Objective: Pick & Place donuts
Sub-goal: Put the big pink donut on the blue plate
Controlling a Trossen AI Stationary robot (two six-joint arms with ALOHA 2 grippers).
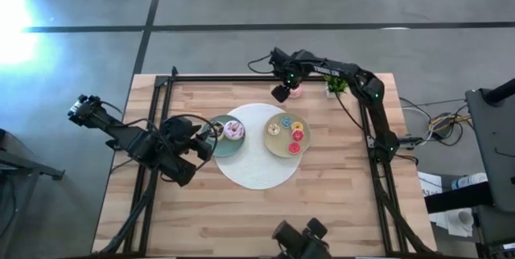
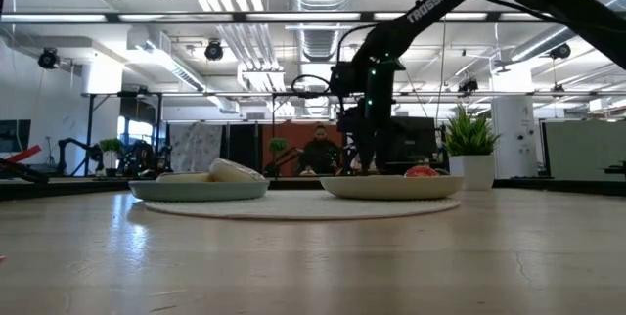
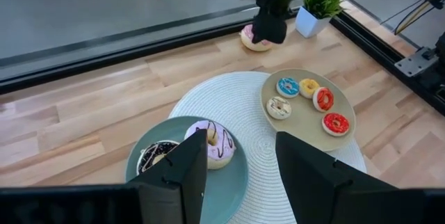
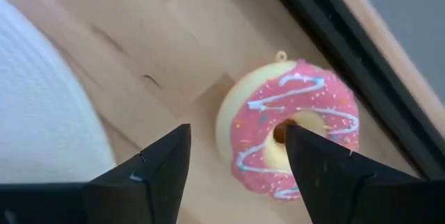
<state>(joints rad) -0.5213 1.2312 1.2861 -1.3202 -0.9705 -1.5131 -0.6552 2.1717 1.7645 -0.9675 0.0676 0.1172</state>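
Right gripper [image 4: 236, 161] — fingers partly open — hovers over the pink-iced donut [image 4: 292, 137], pale-rimmed, blue-drizzled, sprinkled.

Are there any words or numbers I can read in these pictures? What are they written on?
"TROSSEN": white letters on the right arm's dark upper link, seen in the low view.
Nothing else can be read: the donuts, the plates and the plant pot carry no writing, and anything in the room behind is too small and blurred to make out.
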